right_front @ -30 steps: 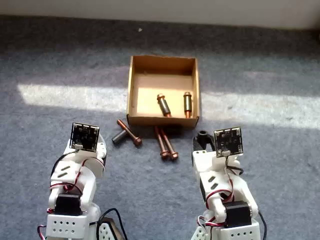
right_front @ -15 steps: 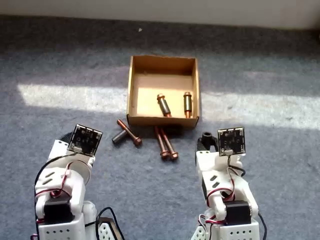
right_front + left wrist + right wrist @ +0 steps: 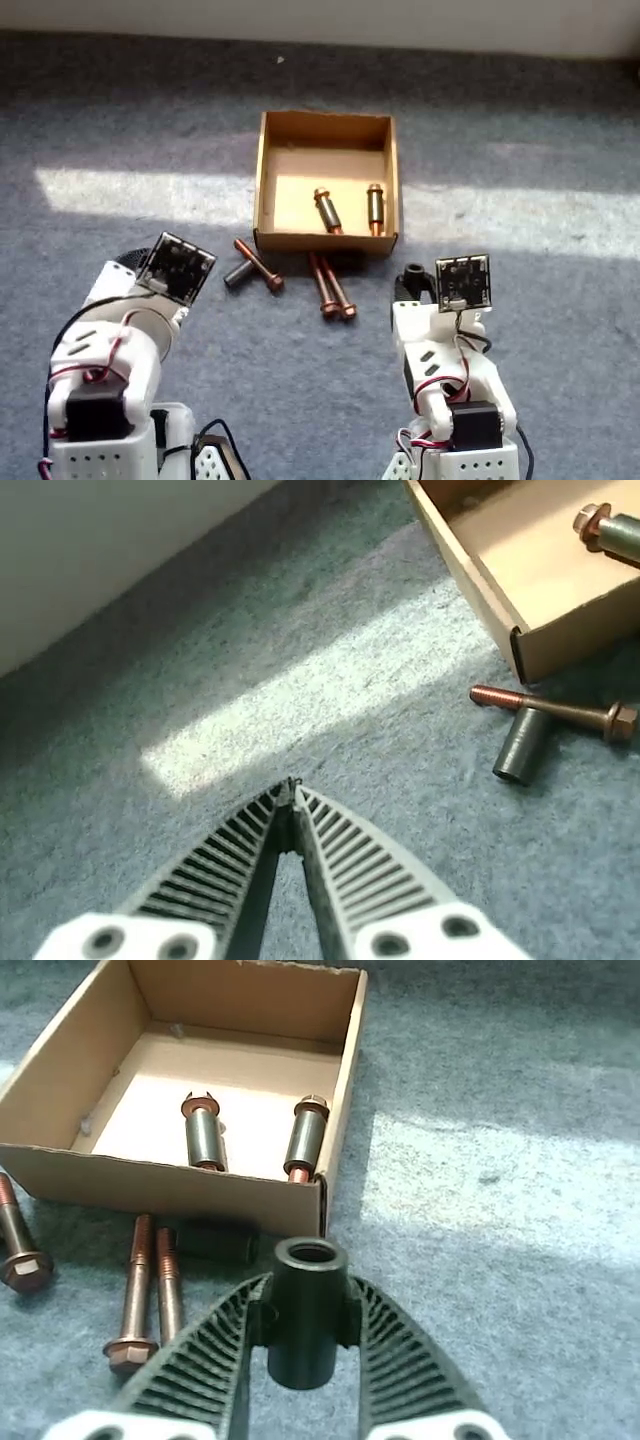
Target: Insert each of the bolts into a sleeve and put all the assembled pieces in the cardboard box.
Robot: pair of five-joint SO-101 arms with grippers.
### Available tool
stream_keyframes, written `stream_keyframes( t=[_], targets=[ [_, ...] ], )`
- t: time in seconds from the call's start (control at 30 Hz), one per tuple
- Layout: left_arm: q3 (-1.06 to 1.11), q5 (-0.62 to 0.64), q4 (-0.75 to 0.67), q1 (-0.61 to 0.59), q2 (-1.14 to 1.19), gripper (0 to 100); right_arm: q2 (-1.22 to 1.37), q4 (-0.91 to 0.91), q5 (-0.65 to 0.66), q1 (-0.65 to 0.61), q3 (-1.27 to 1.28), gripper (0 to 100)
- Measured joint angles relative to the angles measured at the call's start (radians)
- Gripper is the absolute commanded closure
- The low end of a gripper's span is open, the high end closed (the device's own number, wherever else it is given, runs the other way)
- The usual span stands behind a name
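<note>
On the grey carpet [image 3: 520,140], high view: cardboard box [image 3: 261,180] open-topped, two assembled pieces [image 3: 327,210] lying side by side on its floor. Just outside its front wall, a loose bolt [image 3: 258,264] touching a loose sleeve [image 3: 238,273]; beside these, a pair of bolts [image 3: 322,285] lying parallel and close together. Right gripper [image 3: 410,280] near the box's front right corner, clamped on a held sleeve [image 3: 408,270] standing upright. Left wrist view: left gripper [image 3: 291,798] fully closed on nothing, tips meeting above the carpet, well apart from the loose bolt [image 3: 550,708] and loose sleeve [image 3: 520,745] (bolt resting across the sleeve's end); corner of the cardboard box [image 3: 470,590] beyond. Right wrist view: held sleeve [image 3: 305,1325] pinched between both jaws of the right gripper [image 3: 307,1290], bore facing up. Beyond it, a second loose sleeve [image 3: 215,1241] lying along the box's front wall, the pair of bolts [image 3: 135,1295] just beside it, heads on the ends away from the box. Both assembled pieces [image 3: 203,1135] inside, near that front wall.
</note>
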Motion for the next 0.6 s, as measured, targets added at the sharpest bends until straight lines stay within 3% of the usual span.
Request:
stream_keyframes(
  t=[0.23, 0.43, 0.6],
  targets=[
    [-0.163, -0.198, 0.000, 0.060, 0.417, 99, 0.000, 0.000, 0.000, 0.000, 0.000, 99.2],
    [-0.292, -0.396, 0.000, 0.081, 0.747, 84, 0.000, 0.000, 0.000, 0.000, 0.000, 99.2],
    [-0.316, -0.548, 0.000, 0.141, 0.922, 84, 0.000, 0.000, 0.000, 0.000, 0.000, 99.2]
  ],
)
